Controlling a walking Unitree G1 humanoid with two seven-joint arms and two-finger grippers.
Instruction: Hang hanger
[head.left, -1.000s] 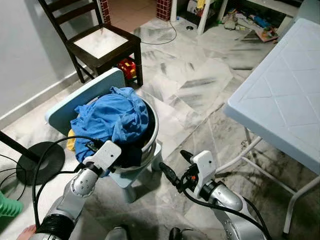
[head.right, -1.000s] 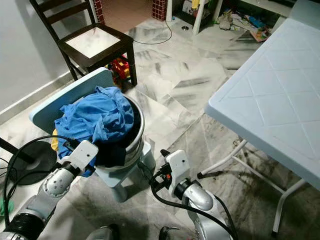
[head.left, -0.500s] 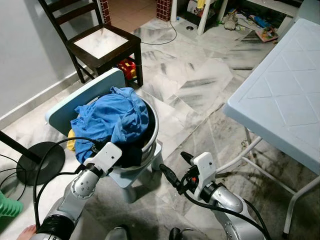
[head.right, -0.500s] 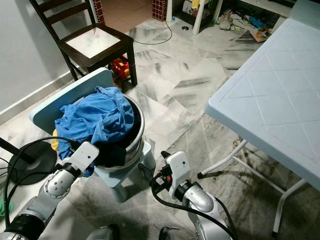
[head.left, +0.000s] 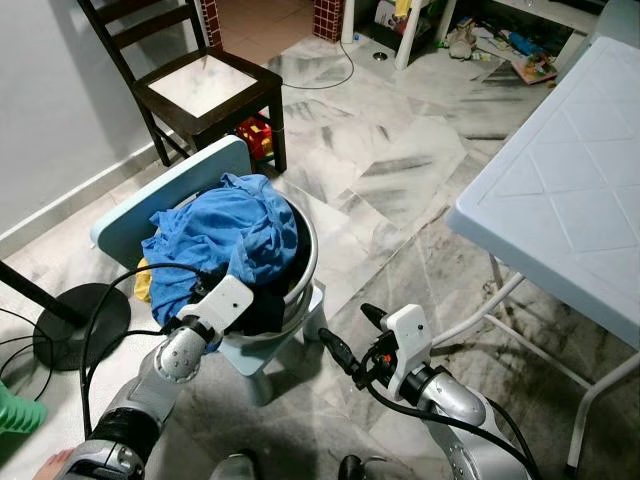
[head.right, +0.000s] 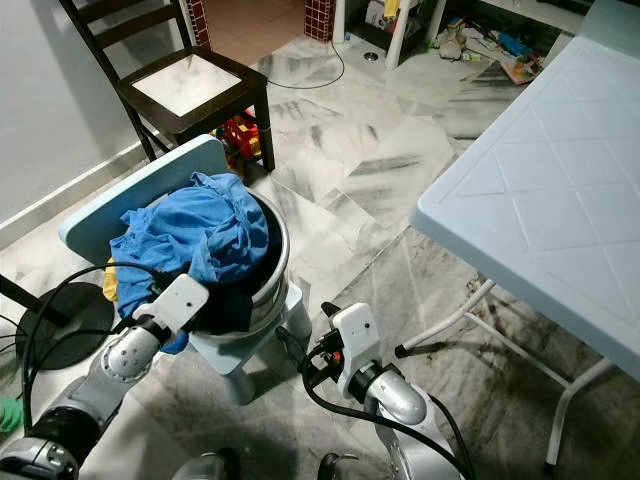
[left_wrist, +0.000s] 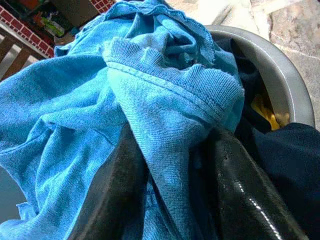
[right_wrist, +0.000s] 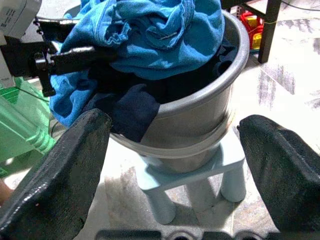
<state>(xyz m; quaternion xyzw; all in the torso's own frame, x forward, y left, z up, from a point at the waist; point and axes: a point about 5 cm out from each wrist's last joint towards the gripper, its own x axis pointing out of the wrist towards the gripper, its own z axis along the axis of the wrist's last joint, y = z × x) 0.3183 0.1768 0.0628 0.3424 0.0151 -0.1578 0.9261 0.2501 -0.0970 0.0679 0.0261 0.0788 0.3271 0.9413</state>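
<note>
Two grippers at work around the grey basin (head.left: 306, 262), on its pale stool (right_wrist: 200, 167). Looks like the searching step, well short of any hanging.

Left gripper (left_wrist: 175, 165): over the basin's near rim, pushed into the blue shirt (head.left: 225, 235) heaped on top. Fingers partly closed, gripping a ribbed fold of that shirt, one on each side.

Right gripper (head.left: 352, 332): low and just beside the basin on its table-facing side, aimed at the basin wall. Fingers wide apart, nothing between them.

Hanger: cannot be picked out anywhere in or near the basin. If in there at all, presumably buried under the blue shirt and the dark garment (right_wrist: 132, 107) draped over the near rim. No rail or hook to be made out near the basin either.

Next move, as a judgement: keep hold of the fold and lift the shirt clear of the basin, or push deeper for something rigid. Calls for a slow pull, since the heap sits above the rim and could slide off the stool side. Right gripper well placed to steady the basin wall meanwhile.
</note>
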